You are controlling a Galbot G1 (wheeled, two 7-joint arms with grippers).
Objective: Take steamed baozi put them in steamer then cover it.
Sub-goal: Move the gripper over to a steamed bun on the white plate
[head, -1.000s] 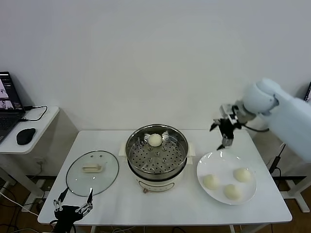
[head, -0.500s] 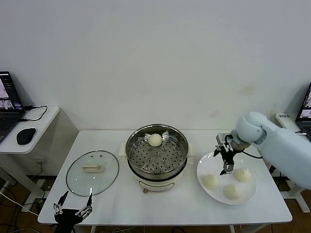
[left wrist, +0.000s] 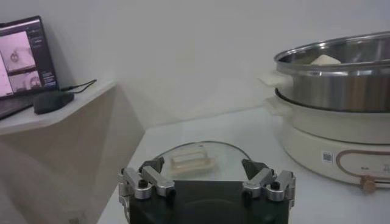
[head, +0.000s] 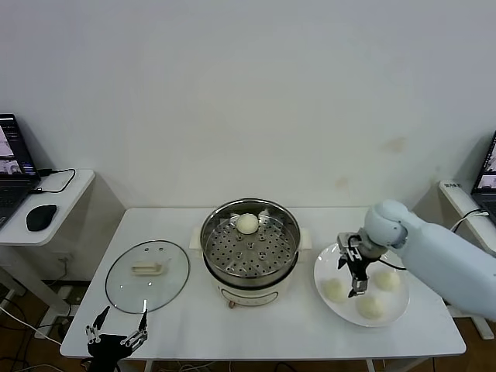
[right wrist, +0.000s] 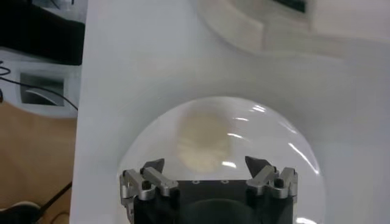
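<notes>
My left gripper (head: 116, 332) waited with jaws wide at the near table edge, just before the lid (head: 147, 275). My right gripper (head: 354, 280) hung with jaws wide above the plate (head: 350, 311), over one bun (right wrist: 204, 143) of three. Farther, the steamer (head: 249, 249) held one bun (head: 246, 223) at its back.

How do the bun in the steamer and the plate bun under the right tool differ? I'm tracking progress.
The baozi in the steamer rests on the perforated tray of the steamer, already placed; the baozi under the right tool lies on the white plate, not yet gripped. The first is alone; the second has two others nearby. The open right tool hangs over the second only. Both are round and cream-white.
</notes>
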